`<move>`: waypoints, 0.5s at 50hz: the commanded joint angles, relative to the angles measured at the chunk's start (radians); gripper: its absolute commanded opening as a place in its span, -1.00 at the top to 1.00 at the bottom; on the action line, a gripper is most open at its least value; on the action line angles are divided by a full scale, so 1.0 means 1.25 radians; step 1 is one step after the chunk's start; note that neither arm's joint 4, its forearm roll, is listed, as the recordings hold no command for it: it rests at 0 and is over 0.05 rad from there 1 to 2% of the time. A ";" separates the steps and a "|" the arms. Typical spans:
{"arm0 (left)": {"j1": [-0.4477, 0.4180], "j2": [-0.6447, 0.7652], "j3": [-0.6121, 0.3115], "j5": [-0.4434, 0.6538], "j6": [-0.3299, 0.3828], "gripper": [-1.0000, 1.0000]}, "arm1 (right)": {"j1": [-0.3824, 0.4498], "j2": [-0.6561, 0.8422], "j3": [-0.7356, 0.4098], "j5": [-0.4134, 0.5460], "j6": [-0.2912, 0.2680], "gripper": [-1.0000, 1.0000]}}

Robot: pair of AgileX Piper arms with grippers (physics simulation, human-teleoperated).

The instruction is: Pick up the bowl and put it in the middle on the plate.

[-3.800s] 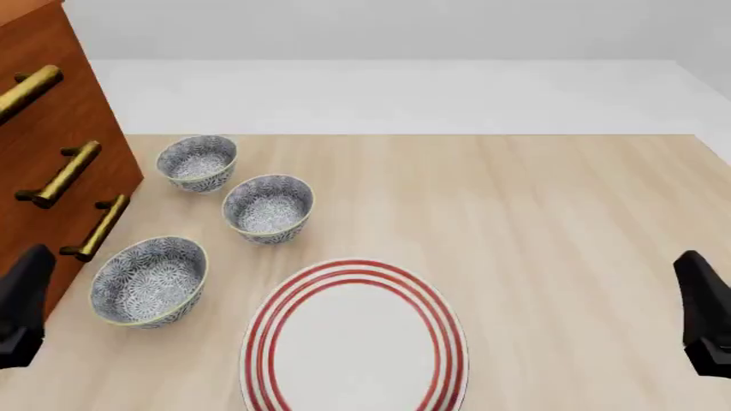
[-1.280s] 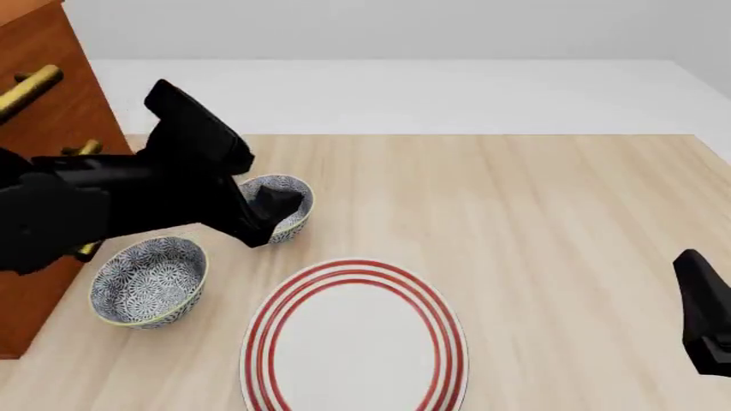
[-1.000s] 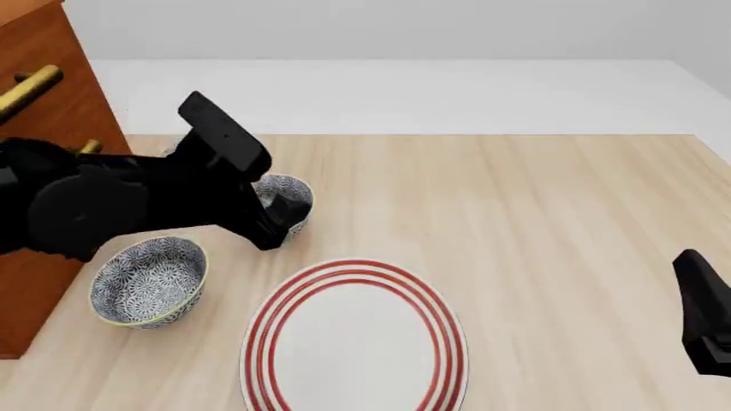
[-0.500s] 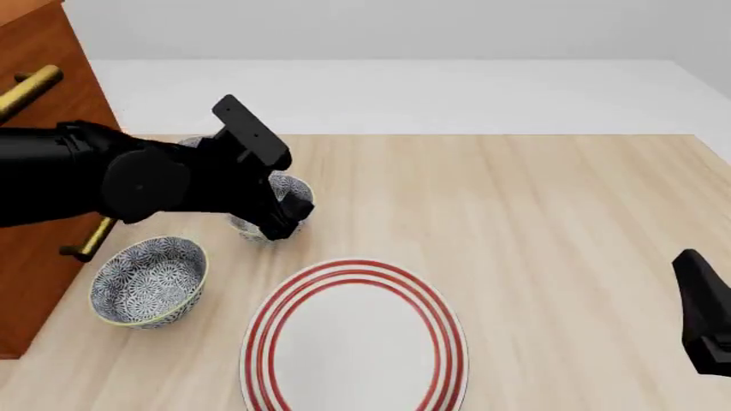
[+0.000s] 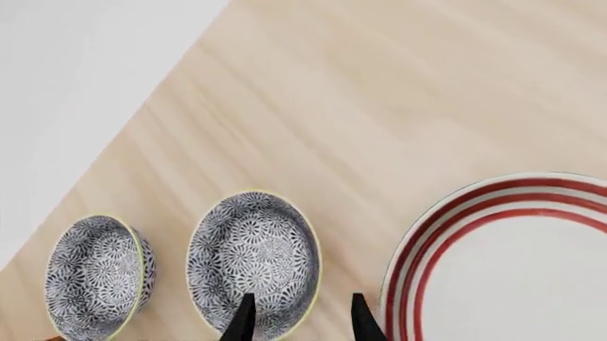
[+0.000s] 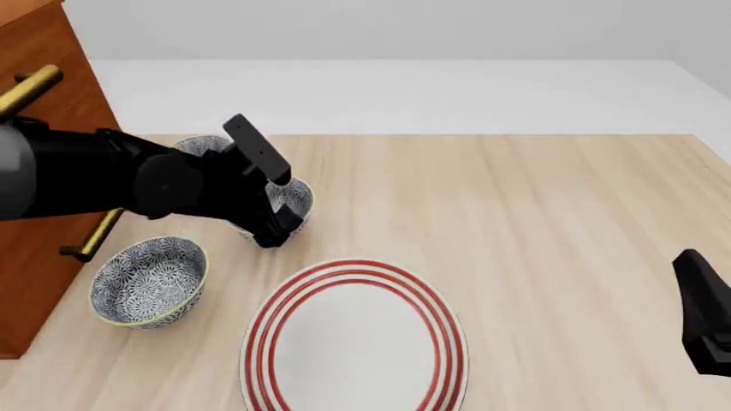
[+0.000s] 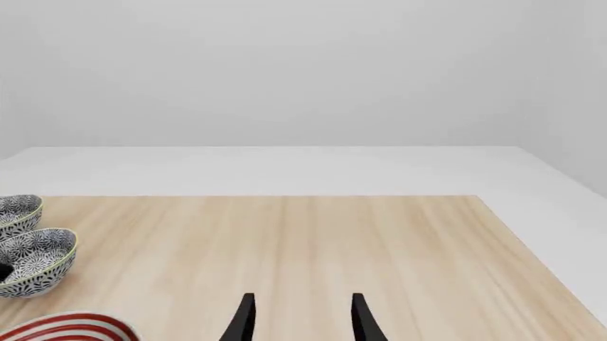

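Three floral bowls stand at the left of the table. My left gripper (image 6: 274, 231) is down at the middle bowl (image 6: 296, 198), which the arm largely covers. In the left wrist view this bowl (image 5: 253, 256) lies just ahead of the open left gripper (image 5: 301, 323). One fingertip (image 5: 244, 321) is over the bowl's inside and the other is outside the rim, on the side of the plate (image 5: 512, 270). The red-ringed plate (image 6: 354, 338) lies empty at the table's front. My right gripper (image 7: 301, 318) is open and holds nothing, low at the right (image 6: 703, 317).
A second bowl (image 6: 200, 145) sits farther back and a third (image 6: 149, 278) nearer, both left of the plate. A wooden cabinet (image 6: 68, 86) with brass handles (image 6: 29, 90) stands at the left edge. The table's far edge meets a white floor.
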 commanded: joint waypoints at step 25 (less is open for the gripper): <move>-0.006 0.121 -0.054 0.015 -0.030 -1.00 | 0.000 -0.003 -0.001 0.004 0.000 -1.00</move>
